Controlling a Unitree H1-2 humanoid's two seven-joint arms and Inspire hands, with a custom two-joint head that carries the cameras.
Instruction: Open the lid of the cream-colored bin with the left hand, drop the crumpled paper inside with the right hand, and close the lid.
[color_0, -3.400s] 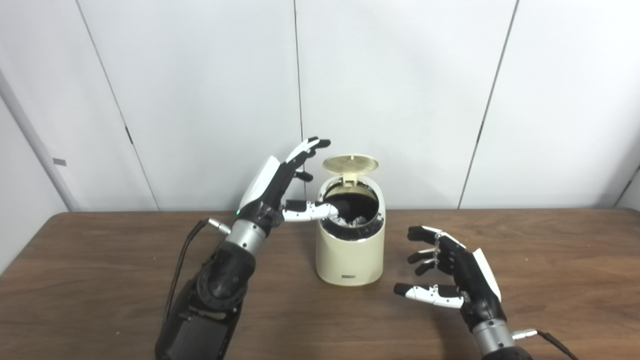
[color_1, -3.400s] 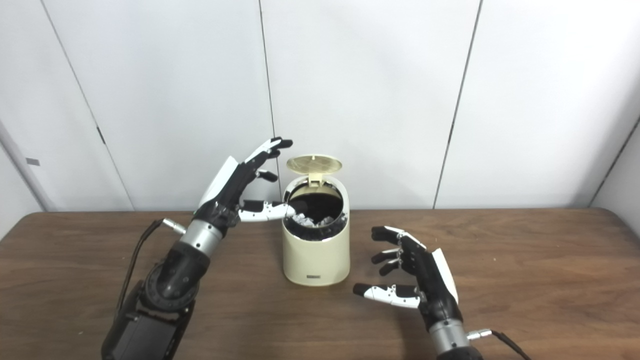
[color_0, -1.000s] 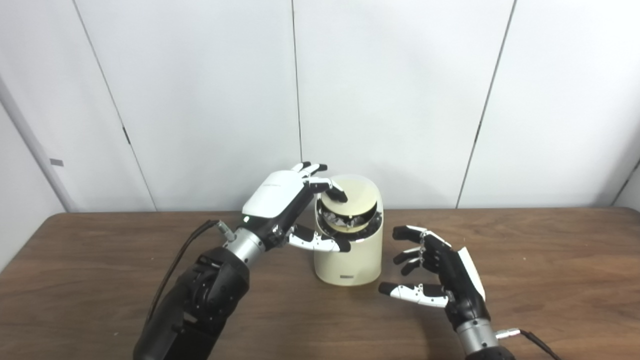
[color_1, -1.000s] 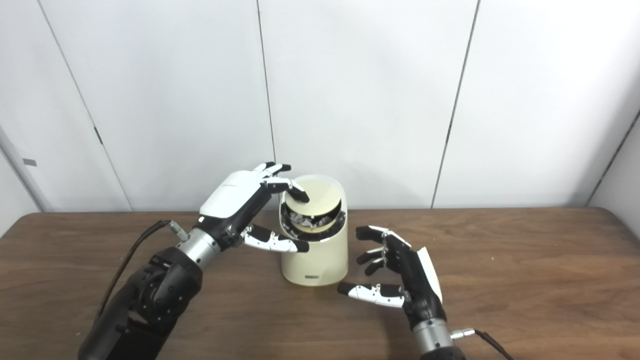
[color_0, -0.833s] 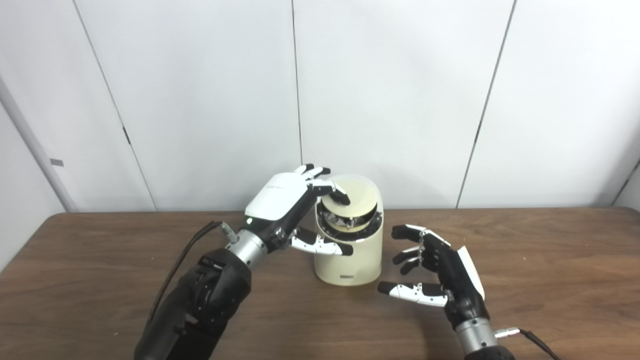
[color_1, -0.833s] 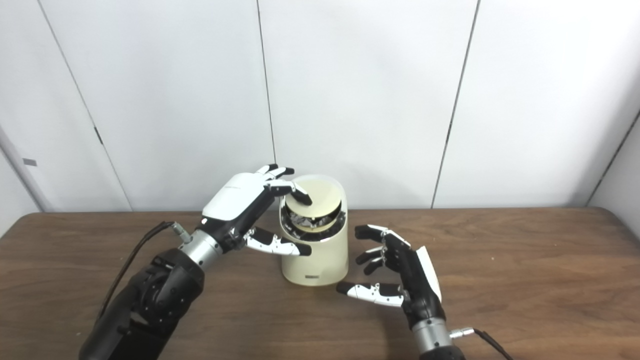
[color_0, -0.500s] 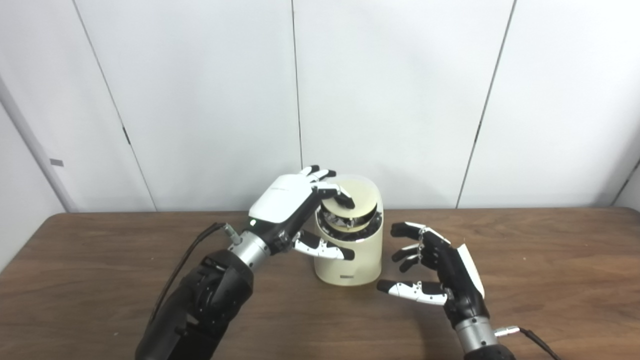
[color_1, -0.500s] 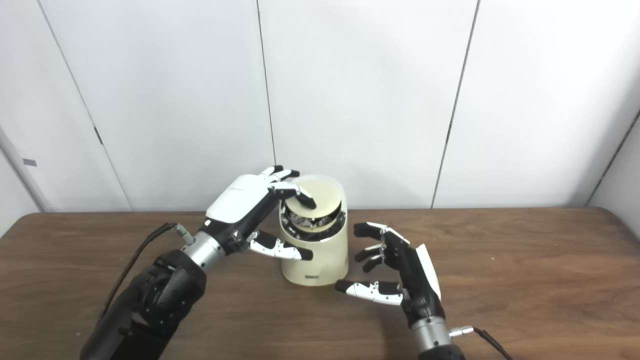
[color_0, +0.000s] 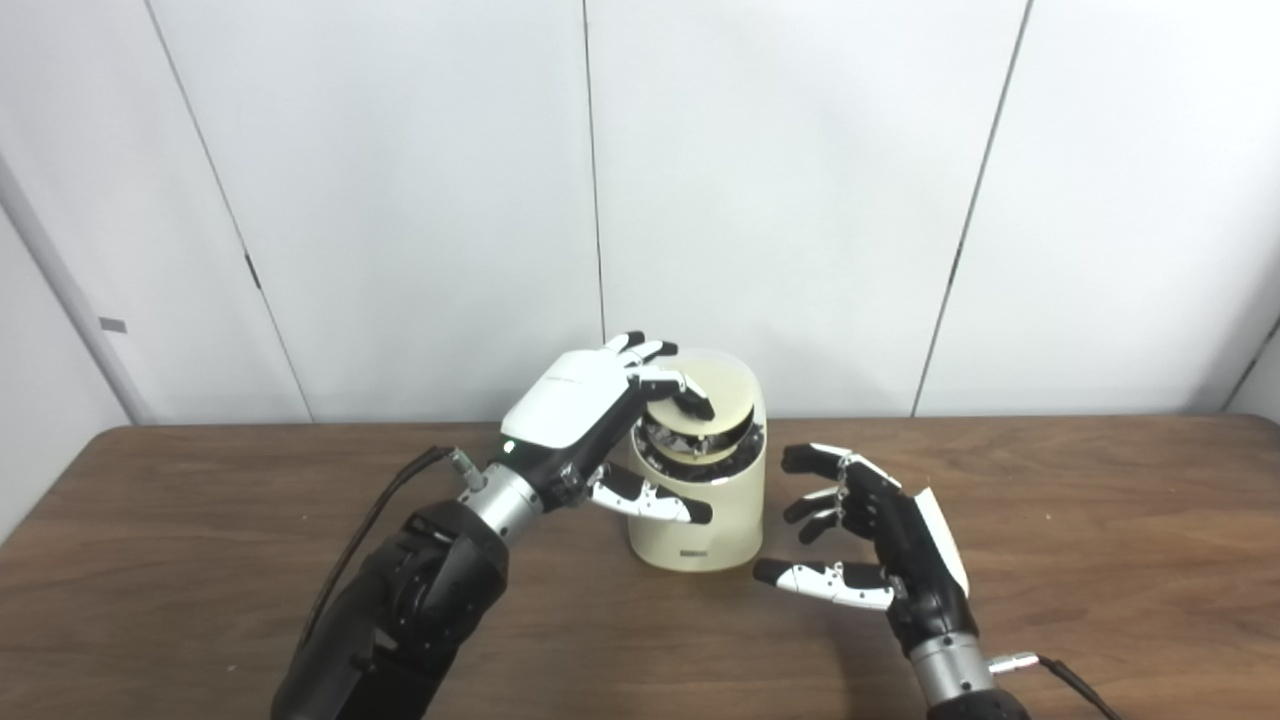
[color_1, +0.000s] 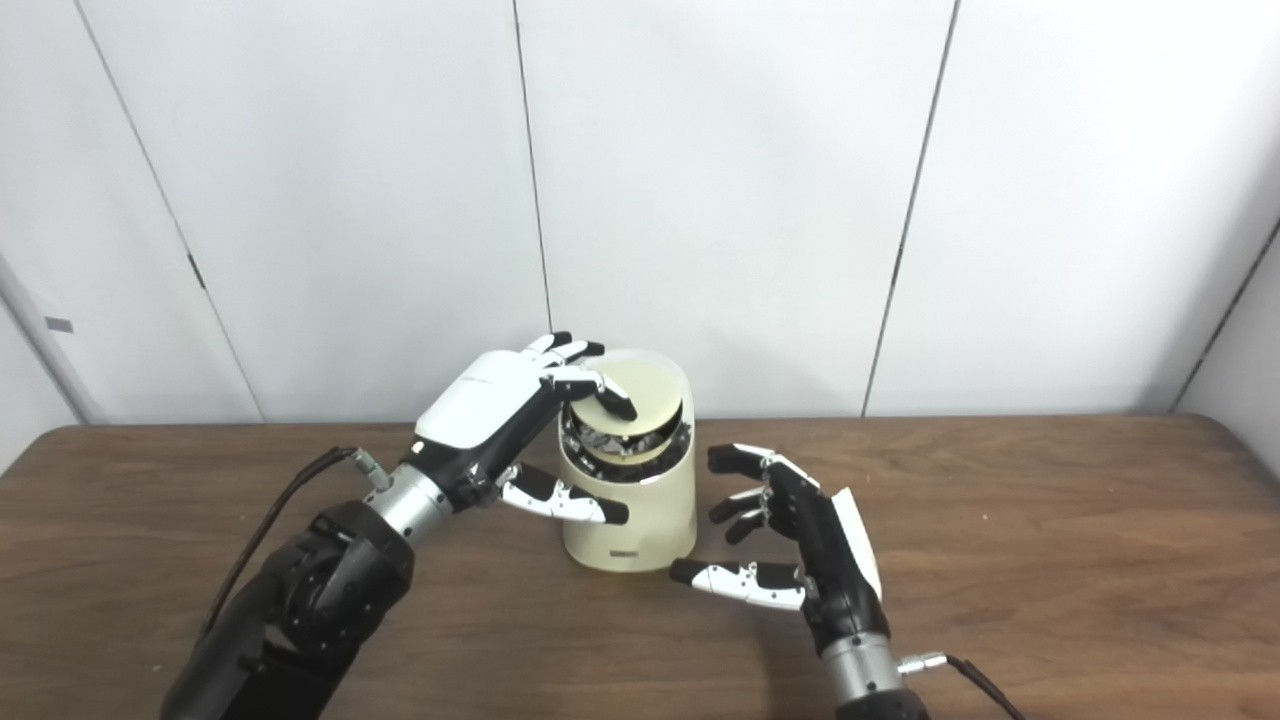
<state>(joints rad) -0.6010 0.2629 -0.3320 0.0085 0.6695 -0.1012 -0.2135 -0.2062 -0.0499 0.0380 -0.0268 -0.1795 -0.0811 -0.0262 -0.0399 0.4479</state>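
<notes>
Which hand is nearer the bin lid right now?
Left. The left hand reaches over the bin from its left, fingertips resting on the lid. The right hand hovers open, lower, beside the bin's right, touching nothing.

Bright, even overhead light, soft faint shadows on the table (color_0: 200, 560), slight overall softness, no glare.

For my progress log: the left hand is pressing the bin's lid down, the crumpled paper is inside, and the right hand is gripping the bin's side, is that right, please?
Not quite: the right hand is open and beside the bin, not gripping it, as the left eye view shows. The left hand does press the lid down, and crumpled paper shows inside.
</notes>
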